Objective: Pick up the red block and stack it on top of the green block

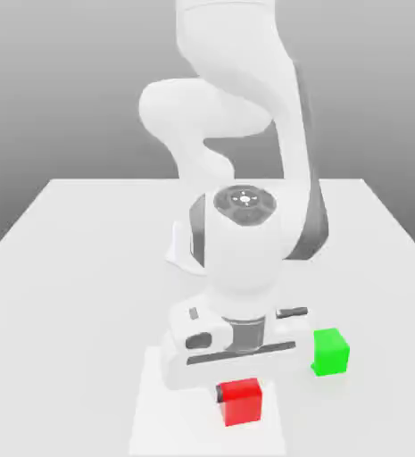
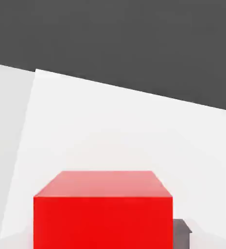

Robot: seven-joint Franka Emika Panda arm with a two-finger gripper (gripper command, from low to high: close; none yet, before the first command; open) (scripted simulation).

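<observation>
In the exterior view, from the left, the pale table (image 1: 63, 294) runs open from its slanting left edge to a white square (image 1: 173, 419) at lower center. The red block (image 1: 242, 403) is over it, beneath the gripper (image 1: 240, 386); whether it is grasped or released cannot be told. Rightward, apart, sits the green block (image 1: 331, 353), with open table out to the right edge.

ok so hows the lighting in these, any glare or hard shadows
Exterior view: even, bright light, white table and pale mat nearly washed out, no hard shadows; hand view: glossy-looking red cube-shaped block with one face paler than the other, soft pinkish tint on the mat near it
</observation>
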